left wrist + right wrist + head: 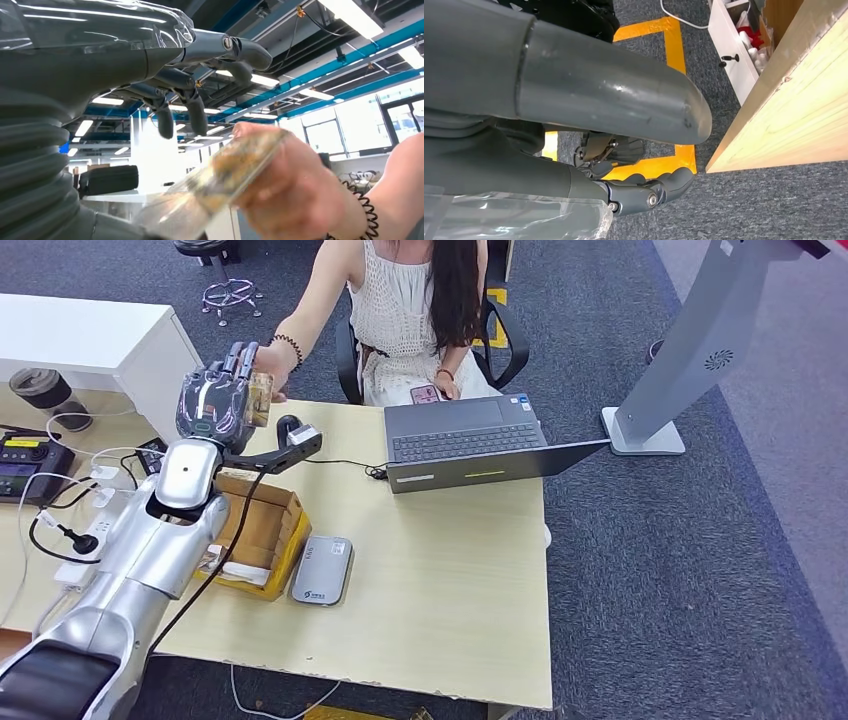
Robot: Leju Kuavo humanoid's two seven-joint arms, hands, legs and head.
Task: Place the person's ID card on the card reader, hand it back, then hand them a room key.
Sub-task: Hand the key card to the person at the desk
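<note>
My left hand is raised over the table's back left corner, fingers pointing up and spread. The person's ID card stands right beside it, pinched in the person's hand. In the left wrist view the card slants from the person's fingers toward my palm, and my fingers arch above it without touching. The grey card reader lies flat on the table near my forearm. My right hand hangs below the table edge, holding nothing.
A brown cardboard box sits just left of the reader, partly under my arm. An open laptop stands before the seated person. Cables and devices clutter the far left. A grey kiosk stand rises at the right.
</note>
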